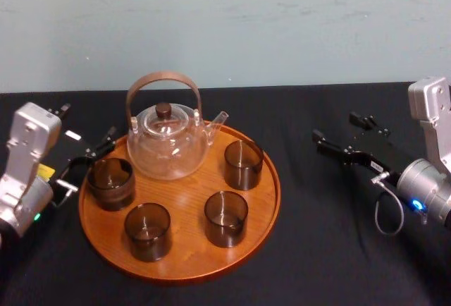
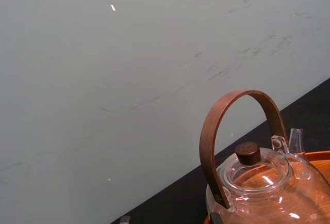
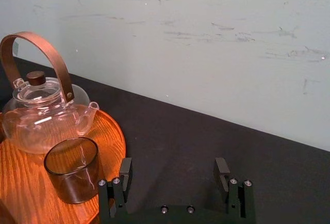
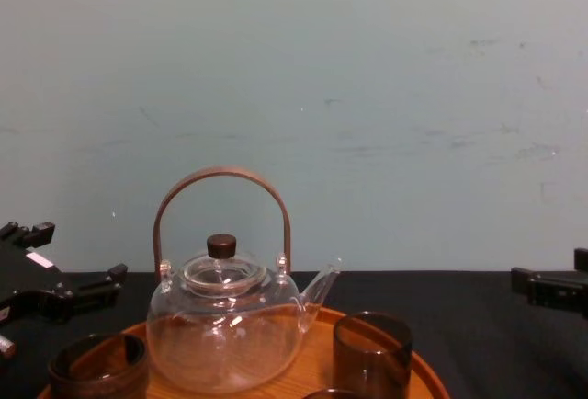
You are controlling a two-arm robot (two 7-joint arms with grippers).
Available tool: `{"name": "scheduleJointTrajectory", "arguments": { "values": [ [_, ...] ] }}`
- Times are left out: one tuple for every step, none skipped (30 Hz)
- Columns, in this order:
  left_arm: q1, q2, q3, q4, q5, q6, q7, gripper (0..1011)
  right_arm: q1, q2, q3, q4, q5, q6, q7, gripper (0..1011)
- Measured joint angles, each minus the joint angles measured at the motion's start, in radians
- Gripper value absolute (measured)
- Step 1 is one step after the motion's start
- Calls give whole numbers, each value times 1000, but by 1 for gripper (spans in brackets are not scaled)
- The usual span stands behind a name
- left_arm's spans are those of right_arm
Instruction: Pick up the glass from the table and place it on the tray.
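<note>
My left gripper (image 1: 90, 159), spread wide, sits at the tray's (image 1: 183, 267) nine o'clock. The upright glass (image 1: 110, 183) stands just off its near finger, toward five o'clock. My right gripper (image 1: 335, 131), also wide, hangs well apart.

Chest view: the bottom edge cuts off the tray (image 4: 430, 376) and the glasses on it. The left-edge glass (image 4: 96, 367) and the back-right glass (image 4: 372, 353) both lose their bases, and a third glass (image 4: 329, 394) is just a rim sliver. My left gripper (image 4: 55, 293) runs off the left side, my right gripper (image 4: 551, 289) off the right.

Left wrist view: the teapot (image 2: 268, 182) is cropped below and at one side.

Head view: both my arms are cut at the sides. I can't tell if my left gripper touches the left-edge glass.
</note>
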State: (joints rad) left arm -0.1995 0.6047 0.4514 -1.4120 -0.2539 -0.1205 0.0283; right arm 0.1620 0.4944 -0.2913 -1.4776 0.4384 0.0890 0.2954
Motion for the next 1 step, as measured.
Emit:
{"name": "scheduleJointTrajectory", "arguments": {
  "values": [
    [0,0,0,0,0,0,0,1001,0,0,0,0,0,0,0,1002]
  ]
}}
